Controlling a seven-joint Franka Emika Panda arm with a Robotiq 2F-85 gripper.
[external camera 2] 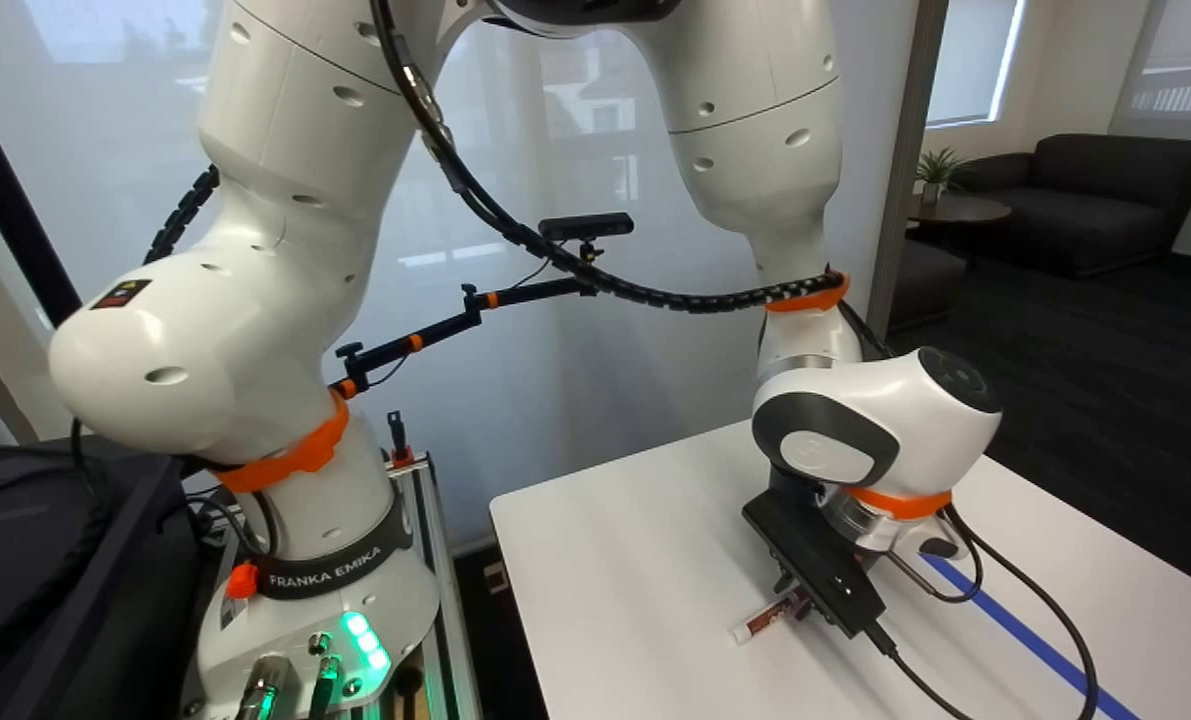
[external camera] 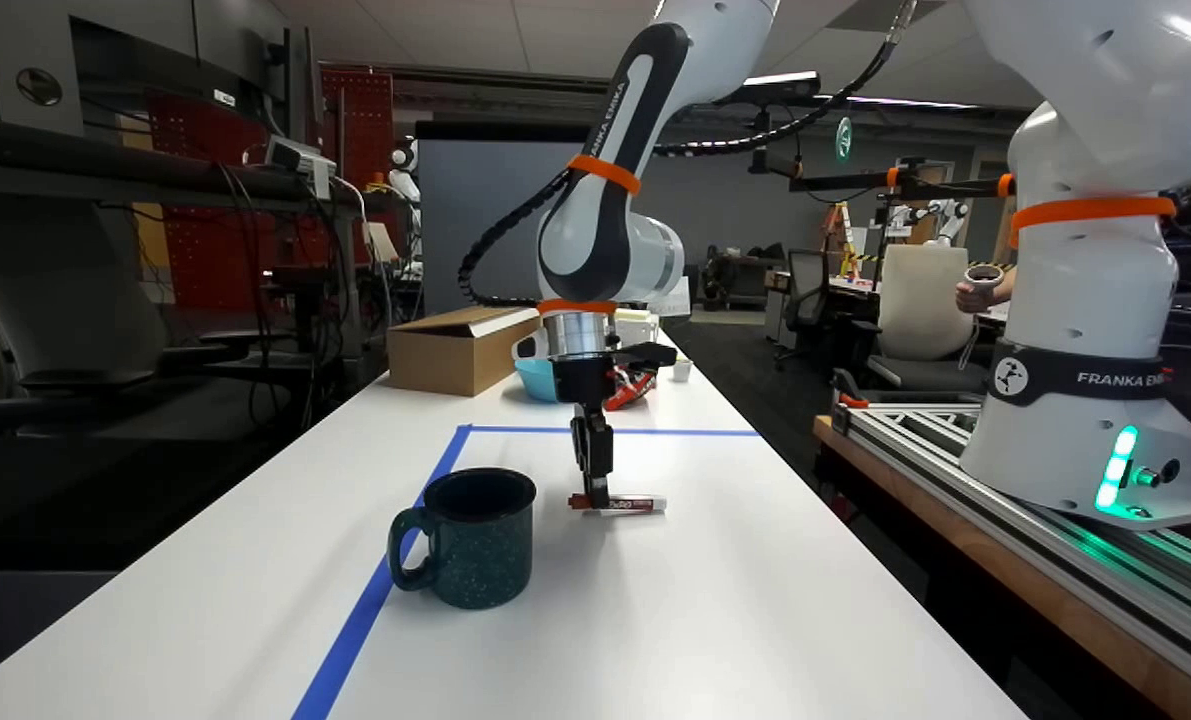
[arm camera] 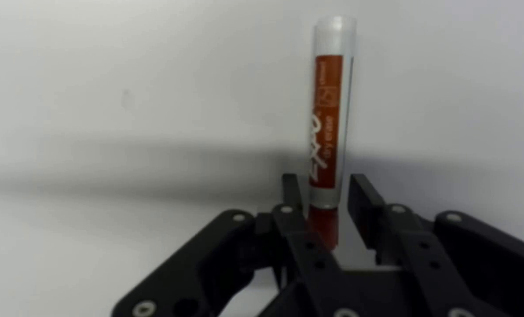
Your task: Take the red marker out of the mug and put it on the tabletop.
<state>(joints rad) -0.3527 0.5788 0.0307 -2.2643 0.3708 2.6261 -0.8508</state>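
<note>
The red marker [external camera: 640, 504] lies flat on the white tabletop [external camera: 715, 620], outside the mug. It also shows in an exterior view [external camera 2: 761, 621] and in the wrist view [arm camera: 328, 123], with a white body, a red label and a dark red cap. The dark teal speckled mug [external camera: 485, 555] stands upright to the marker's left in an exterior view. My gripper [external camera: 596, 500] points down at the tabletop. In the wrist view, the gripper [arm camera: 325, 189] is partly open, its fingers on either side of the marker near the cap, with narrow gaps on both sides.
Blue tape [external camera: 360, 615] runs along the table and across it. A brown cardboard box [external camera: 455, 355], a light blue bowl [external camera: 537, 382] and a red packet [external camera: 631, 388] stand behind the gripper. A cable [external camera 2: 920, 675] hangs from the wrist camera.
</note>
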